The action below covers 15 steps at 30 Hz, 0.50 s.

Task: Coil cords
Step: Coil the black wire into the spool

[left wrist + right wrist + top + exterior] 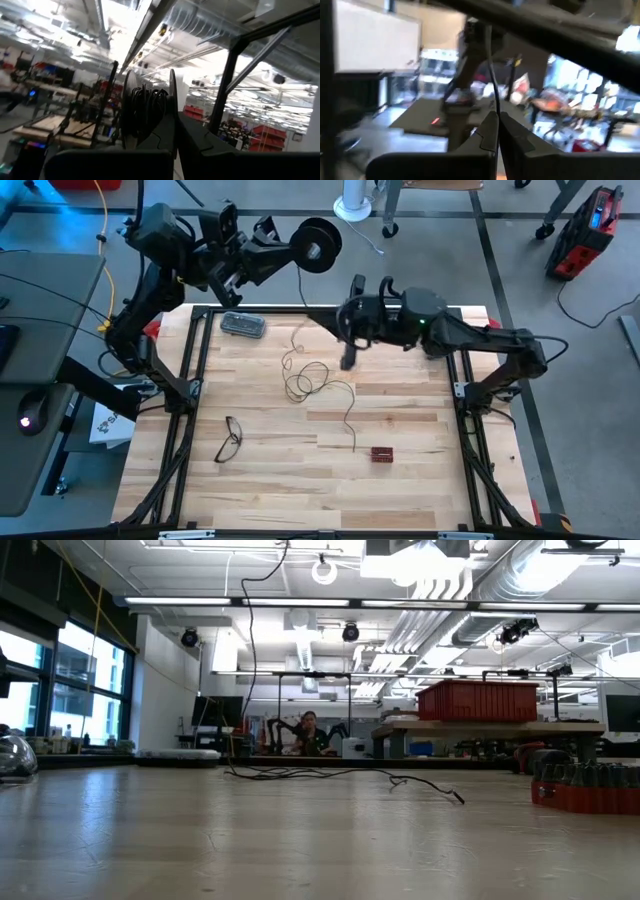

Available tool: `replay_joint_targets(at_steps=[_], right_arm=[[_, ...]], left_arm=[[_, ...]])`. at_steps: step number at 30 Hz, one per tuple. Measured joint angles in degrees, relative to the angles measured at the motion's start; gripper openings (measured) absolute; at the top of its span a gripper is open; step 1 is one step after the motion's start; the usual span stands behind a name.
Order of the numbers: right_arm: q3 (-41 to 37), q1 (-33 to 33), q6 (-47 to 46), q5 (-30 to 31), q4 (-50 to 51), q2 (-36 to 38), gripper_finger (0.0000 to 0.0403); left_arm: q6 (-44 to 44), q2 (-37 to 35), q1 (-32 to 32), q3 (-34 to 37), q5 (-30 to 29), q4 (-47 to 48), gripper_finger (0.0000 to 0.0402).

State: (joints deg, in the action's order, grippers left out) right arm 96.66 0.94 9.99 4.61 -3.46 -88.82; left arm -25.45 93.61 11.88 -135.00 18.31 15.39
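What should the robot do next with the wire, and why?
Probably wind the right gripper, shut on the wire, around the reel held by the left gripper, since loose loops lie on the table.

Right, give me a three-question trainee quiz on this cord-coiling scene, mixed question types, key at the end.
1. True or false: the reel is resting flat on the table.
2. Multiple choice: what is the right gripper shut on? A) the eyeglasses B) the thin wire C) the red block
3. Short answer: where does the slack of the wire lie?

Key
1. False. The left gripper holds the reel up in the air beyond the table's far edge.
2. B. In the right wrist view the jaws are pinched together on the wire.
3. In loose loops on the table top, left of the right gripper, with a tail trailing toward the red block.
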Motion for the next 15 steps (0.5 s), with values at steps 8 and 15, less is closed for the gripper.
replay_joint_targets(at_steps=[8,15], right_arm=[[0.0,-3.4,-2.0,-0.2,11.4,5.6,0.0001],[0.0,-3.5,-1.2,0.0,16.2,8.8,0.0]], left_arm=[[-1.4,-4.2,0.8,0.0,-5.0,9.6,0.0],[-13.8,-6.9,0.9,0.0,-5.4,20.8,0.0]])
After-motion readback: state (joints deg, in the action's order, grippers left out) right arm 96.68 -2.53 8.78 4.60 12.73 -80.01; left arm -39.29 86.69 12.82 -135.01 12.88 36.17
